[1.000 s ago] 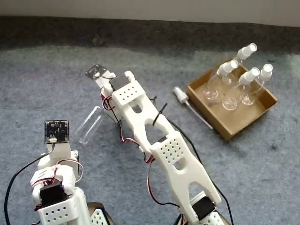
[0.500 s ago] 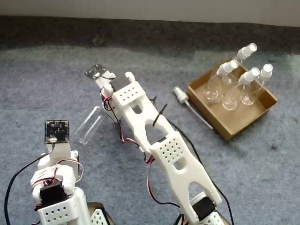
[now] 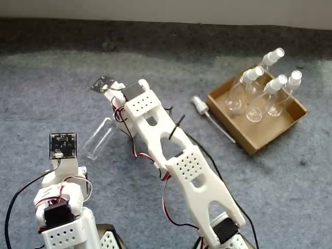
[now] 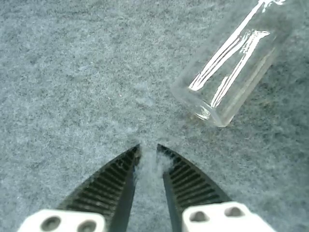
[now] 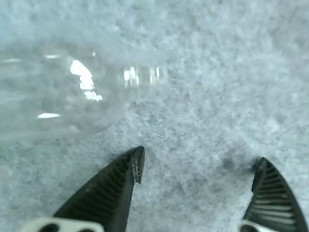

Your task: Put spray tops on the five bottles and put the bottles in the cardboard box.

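The left claw is clenched almost tight, with only a thin slit between its ribbed fingers and nothing in it; the tips rest low over the grey, carpet-like cover of the desk. Ahead of it and off to its right lies the open bottle, clear and on its side. The flat base is the end nearest the claw, near it but not touching.

The right claw is released, fingers spread wide, with bare desk between them. The same bottle lies just beyond one fingertip, outside the gap, its threaded neck pointing across in front of the claw.

From above, this bottle sits between the two arms. Farther out, on the right claw's right, a loose spray top lies flat, its thin tube running toward the cardboard box and ending just beside it. Inside the box are four capped bottles, leaning with their white tops away from the arms.
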Available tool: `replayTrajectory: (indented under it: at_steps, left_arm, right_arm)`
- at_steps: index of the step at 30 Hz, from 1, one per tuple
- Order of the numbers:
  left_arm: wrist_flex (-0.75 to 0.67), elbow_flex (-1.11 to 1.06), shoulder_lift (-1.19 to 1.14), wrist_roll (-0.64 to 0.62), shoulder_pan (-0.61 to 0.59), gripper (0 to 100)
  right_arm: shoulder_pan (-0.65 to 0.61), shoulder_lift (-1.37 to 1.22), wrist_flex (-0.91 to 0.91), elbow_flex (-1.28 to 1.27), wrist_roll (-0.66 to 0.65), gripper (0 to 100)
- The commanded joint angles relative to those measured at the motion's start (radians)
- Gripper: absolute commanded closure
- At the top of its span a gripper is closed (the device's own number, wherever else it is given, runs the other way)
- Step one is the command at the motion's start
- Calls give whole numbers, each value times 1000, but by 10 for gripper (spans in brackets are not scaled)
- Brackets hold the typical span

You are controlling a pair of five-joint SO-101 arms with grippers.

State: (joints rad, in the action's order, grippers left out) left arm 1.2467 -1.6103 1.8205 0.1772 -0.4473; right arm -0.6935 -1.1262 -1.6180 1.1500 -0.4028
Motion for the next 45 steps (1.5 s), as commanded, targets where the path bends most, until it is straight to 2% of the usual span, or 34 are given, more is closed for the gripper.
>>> replayTrajectory:
  at_steps: [1, 7, 12, 16, 45]
  left_arm:
    - [-20, 5, 12, 2, -10, 996]
    - [-20, 5, 12, 2, -10, 996]
    - [-20, 5, 12, 2, -10, 996]
    - [-20, 5, 12, 2, -10, 996]
    - [-20, 5, 12, 2, -10, 996]
  right_arm:
    - [27, -2, -38, -4, -17, 675]
    - [47, -1, -54, 10, -18, 675]
    - [61, -2, -145, 153, -18, 675]
    - [59, -10, -150, 234, -18, 675]
    - [62, -2, -150, 219, -15, 675]
